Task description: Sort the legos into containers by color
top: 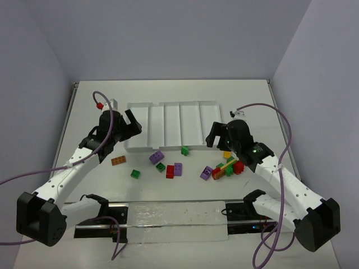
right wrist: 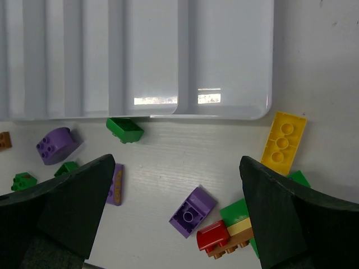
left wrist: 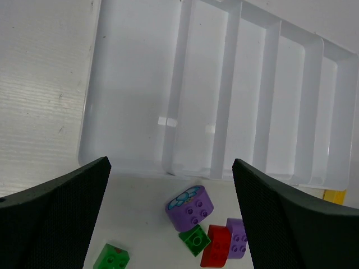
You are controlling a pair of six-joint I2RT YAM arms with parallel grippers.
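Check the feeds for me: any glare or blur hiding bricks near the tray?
Right wrist: two bright glare patches on the tray floor by its near wall, yellow brick sharp. Left wrist: small glints on the tray ridges, purple brick crisp. Top view: even light, soft shadows, bricks small but distinct.

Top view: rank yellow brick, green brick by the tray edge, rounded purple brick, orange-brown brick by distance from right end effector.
1. Yellow brick, close by the right end effector, right side.
2. Green brick, at the tray near edge.
3. Rounded purple brick, centre-left.
4. Orange-brown brick, far left.
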